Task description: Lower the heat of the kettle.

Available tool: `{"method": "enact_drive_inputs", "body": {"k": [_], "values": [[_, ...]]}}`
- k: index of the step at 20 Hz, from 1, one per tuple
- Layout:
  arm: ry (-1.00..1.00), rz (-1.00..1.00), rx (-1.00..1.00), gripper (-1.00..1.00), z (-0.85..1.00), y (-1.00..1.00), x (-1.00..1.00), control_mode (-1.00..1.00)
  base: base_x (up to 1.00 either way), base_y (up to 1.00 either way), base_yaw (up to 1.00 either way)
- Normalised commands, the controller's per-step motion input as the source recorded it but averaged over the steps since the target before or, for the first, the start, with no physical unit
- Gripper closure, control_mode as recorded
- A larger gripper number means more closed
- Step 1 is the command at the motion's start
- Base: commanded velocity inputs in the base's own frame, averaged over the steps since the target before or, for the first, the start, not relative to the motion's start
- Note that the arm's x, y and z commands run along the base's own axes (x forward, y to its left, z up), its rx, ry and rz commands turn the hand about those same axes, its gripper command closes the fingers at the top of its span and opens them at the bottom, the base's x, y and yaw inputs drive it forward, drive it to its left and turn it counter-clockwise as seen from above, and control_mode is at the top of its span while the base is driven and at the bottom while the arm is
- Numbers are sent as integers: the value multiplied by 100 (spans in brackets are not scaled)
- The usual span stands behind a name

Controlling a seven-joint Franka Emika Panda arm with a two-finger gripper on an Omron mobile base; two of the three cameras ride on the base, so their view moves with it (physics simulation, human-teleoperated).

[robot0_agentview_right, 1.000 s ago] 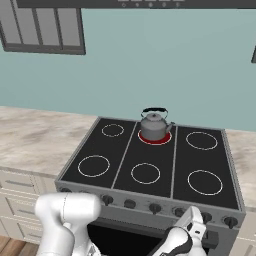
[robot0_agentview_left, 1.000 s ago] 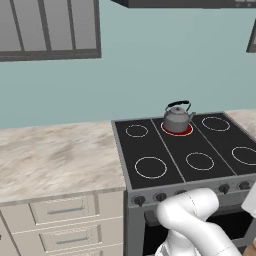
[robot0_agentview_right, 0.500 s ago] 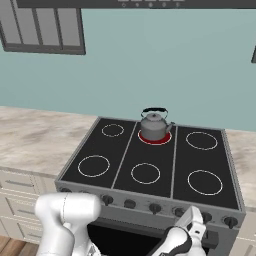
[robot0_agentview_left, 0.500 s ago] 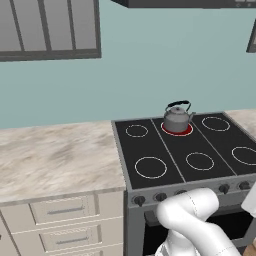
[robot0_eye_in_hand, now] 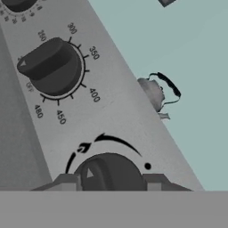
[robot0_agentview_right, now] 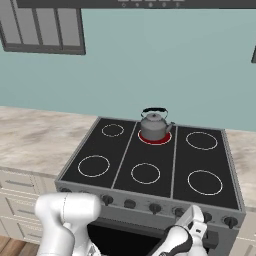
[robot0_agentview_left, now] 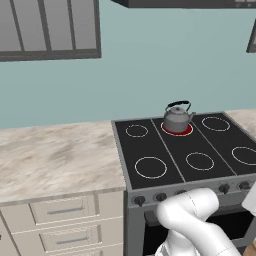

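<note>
The gripper [robot0_eye_in_hand: 110, 182] stands at a black burner knob [robot0_eye_in_hand: 111, 171] on the stove's front panel. One finger tip [robot0_eye_in_hand: 67, 181] sits at each flank of the knob, and the tips appear to touch it. Whether the jaws actually clamp the knob cannot be told, because the lower part of the contact is cut off at the bottom of the hand view. A white pointer mark on the knob's face lies toward its left side. A black curved arrow and a dot are printed on the panel above the knob.

A second black dial [robot0_eye_in_hand: 51, 67] sits farther along the same grey panel, ringed by temperature figures from 250 to 480 and an OFF mark. Beyond the panel's upper edge the kettle [robot0_eye_in_hand: 153, 93] shows against the pale blue-green wall.

In the base views the hand [robot0_agentview_right: 192, 230] is low at the stove's front, near the right end of the knob row [robot0_agentview_right: 155, 206]. The kettle [robot0_agentview_left: 176, 119] stands upright on the far middle burner [robot0_agentview_left: 176, 130] of the black cooktop [robot0_agentview_left: 150, 150]; that burner's ring glows red. The kettle's spout points right. The other five burner rings are white.

A marbled counter [robot0_agentview_left: 55, 157] adjoins the stove on the left, with pale drawers [robot0_agentview_left: 65, 210] beneath it. A grey wall cabinet [robot0_agentview_left: 47, 27] hangs above the counter.
</note>
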Motion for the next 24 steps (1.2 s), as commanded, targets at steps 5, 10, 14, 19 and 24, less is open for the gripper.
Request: {"method": "enact_drive_inputs", "body": {"k": [5, 10, 14, 19, 24], "values": [[-8, 0, 2, 100, 0, 0, -11, -100, 0, 0, 0], [-10, -1, 14, 100, -2, -3, -13, -100, 0, 0, 0], [-5, -5, 20, 100, 0, -1, -5, -100, 0, 0, 0], [0, -8, 19, 100, 2, 0, 0, -100, 0, 0, 0], [0, -9, 17, 100, 2, 0, 0, -100, 0, 0, 0]]}}
